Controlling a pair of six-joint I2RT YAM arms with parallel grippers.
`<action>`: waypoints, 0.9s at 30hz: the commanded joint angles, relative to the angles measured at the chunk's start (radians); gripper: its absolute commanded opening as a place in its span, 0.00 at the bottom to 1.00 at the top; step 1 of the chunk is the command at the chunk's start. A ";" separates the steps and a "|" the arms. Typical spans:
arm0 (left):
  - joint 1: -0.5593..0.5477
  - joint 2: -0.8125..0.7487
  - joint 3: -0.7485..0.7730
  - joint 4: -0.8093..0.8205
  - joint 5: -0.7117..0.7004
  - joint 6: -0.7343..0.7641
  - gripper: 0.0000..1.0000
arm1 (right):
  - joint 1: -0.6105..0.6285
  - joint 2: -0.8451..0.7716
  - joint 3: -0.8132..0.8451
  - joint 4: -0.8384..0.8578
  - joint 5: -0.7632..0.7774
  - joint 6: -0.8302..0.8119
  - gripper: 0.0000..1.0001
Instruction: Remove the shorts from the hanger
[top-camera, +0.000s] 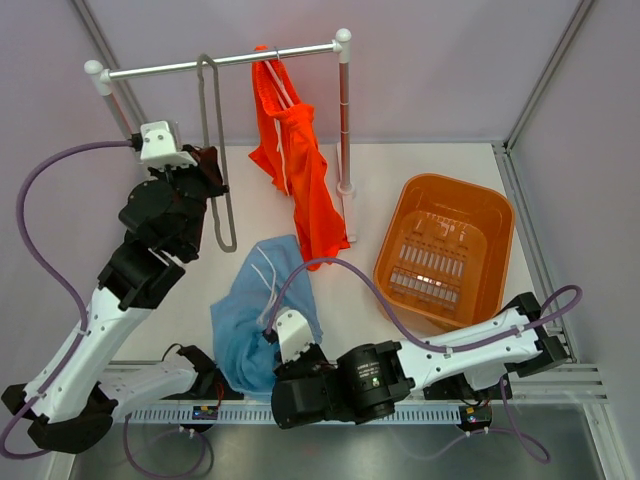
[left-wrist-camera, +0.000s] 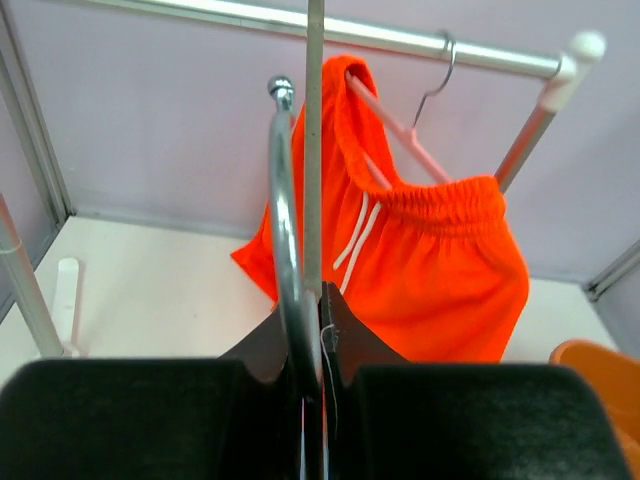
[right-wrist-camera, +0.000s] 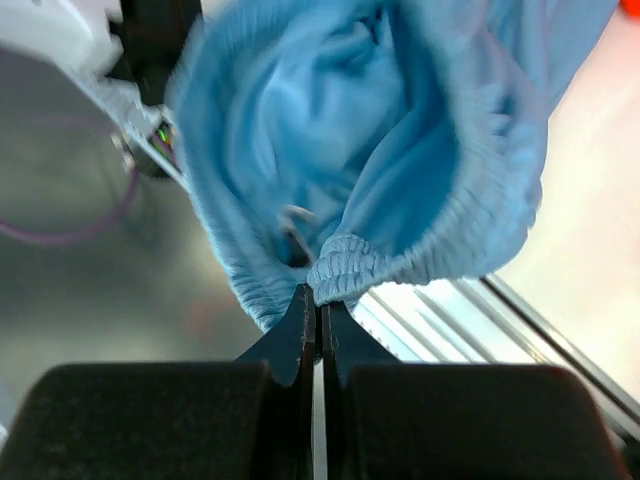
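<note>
The light blue shorts (top-camera: 250, 310) lie bunched at the near edge of the table (top-camera: 430, 160), off any hanger. The right gripper (right-wrist-camera: 320, 303) is clenched on their elastic waistband. The orange shorts (top-camera: 300, 170) hang from a pink hanger (left-wrist-camera: 400, 130) on the rail (top-camera: 180, 68), close beside the rack's right post (top-camera: 345, 120). The left gripper (left-wrist-camera: 318, 300) is clamped on a bare chrome hanger (left-wrist-camera: 284, 220) left of them. An orange basket (top-camera: 398, 225) sits near the right edge, with bare tabletop between it and the blue shorts.
</note>
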 joint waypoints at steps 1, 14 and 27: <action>0.017 -0.012 0.060 0.124 -0.006 -0.022 0.05 | 0.006 -0.024 -0.002 -0.073 -0.012 0.060 0.00; 0.028 -0.027 0.075 0.024 0.037 -0.064 0.00 | 0.006 -0.148 0.272 -0.514 0.360 0.185 0.00; 0.028 -0.089 0.003 -0.106 0.149 -0.088 0.00 | -0.331 -0.432 0.325 0.224 0.572 -0.773 0.00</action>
